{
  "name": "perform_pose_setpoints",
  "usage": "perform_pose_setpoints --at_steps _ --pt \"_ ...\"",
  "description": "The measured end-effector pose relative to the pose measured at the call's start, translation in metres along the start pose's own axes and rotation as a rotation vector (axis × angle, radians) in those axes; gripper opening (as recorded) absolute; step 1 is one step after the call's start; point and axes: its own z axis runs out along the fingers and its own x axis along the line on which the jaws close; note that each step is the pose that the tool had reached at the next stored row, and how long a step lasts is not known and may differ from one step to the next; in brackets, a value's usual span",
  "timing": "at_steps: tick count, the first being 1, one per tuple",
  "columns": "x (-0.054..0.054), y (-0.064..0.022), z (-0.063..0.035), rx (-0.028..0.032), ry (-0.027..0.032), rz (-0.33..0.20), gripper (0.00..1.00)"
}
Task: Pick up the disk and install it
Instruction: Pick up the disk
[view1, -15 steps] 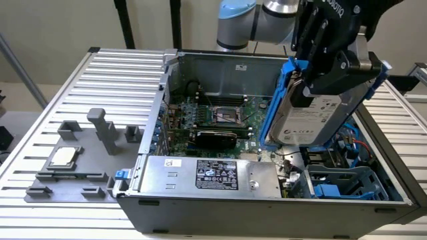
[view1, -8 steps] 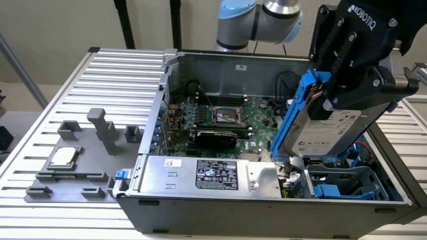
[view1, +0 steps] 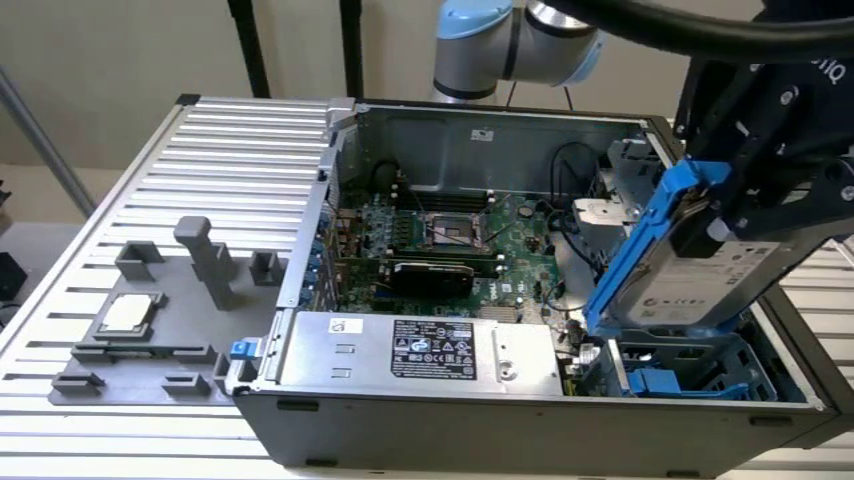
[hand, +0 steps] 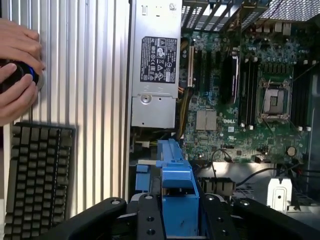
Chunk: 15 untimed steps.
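A ribbed metal table (view1: 120, 170) carries an open PC case (view1: 534, 425) lying on its side, toward the exterior view's right. Inside it I can see the green motherboard (view1: 454, 225) with its bare processor socket. In front of that sits the grey power supply (view1: 414, 350) with a black label. The arm (view1: 514, 40) comes in from behind the case and bends over its end at the exterior view's right. There the black gripper (view1: 727, 215) has its fingers pinched on the disk (view1: 687, 285). The disk hangs tilted, label outward and blue rails around it, just above the drive bay at the case's near corner. A blue cage (view1: 667, 380) sits in that bay below it, and the disk is not seated. On the table at the exterior view's left stand grey fixtures (view1: 207, 260), one holding a small silver chip (view1: 127, 313). In the wrist view a keyboard (hand: 37, 175) lies on the table beside the case, and a person's hand (hand: 17, 42) rests on a dark knob (hand: 17, 75).
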Motion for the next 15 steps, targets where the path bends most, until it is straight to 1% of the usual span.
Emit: perform_pose_setpoints --at_steps 4,9,10,12,15 --pt "0.000 -0.0182 0.0028 0.0000 0.0002 0.000 0.00" --pt "0.001 -0.0406 0.0097 0.0000 0.0002 0.000 0.00" --pt "0.001 -0.0428 0.0109 -0.0002 0.0002 0.000 0.00" --pt "0.001 -0.0429 0.0112 -0.0002 0.0012 0.000 0.00" --pt "0.001 -0.0429 0.0112 -0.0003 0.0013 0.000 0.00"
